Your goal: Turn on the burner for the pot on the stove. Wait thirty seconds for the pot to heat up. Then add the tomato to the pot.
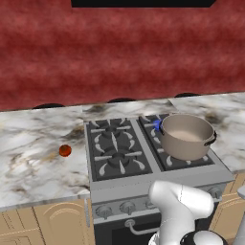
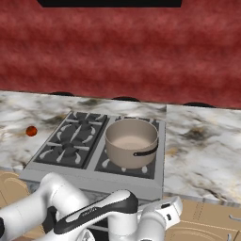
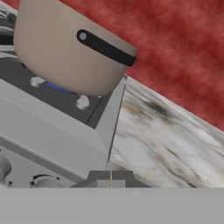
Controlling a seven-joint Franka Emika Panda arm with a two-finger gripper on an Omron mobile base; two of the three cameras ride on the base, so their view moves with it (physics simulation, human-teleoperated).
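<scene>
The pot (image 1: 187, 136) sits on the stove's (image 1: 143, 184) right side over the lit burner (image 3: 59, 88), blue glow beneath. The tomato (image 1: 65, 150) lies on the counter (image 1: 33, 158) left of the stove. The gripper's state cannot be told.

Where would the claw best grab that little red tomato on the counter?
Probably from straight above, pinching the tomato across its middle. It is a small round ball lying alone on the marble counter left of the stove, so any side suits, and nothing crowds it.

The pot (image 1: 187, 136) sits upright on the stove's (image 1: 143, 184) right side, blue flame beneath. The tomato (image 1: 65, 150) lies on the counter, left.
</scene>
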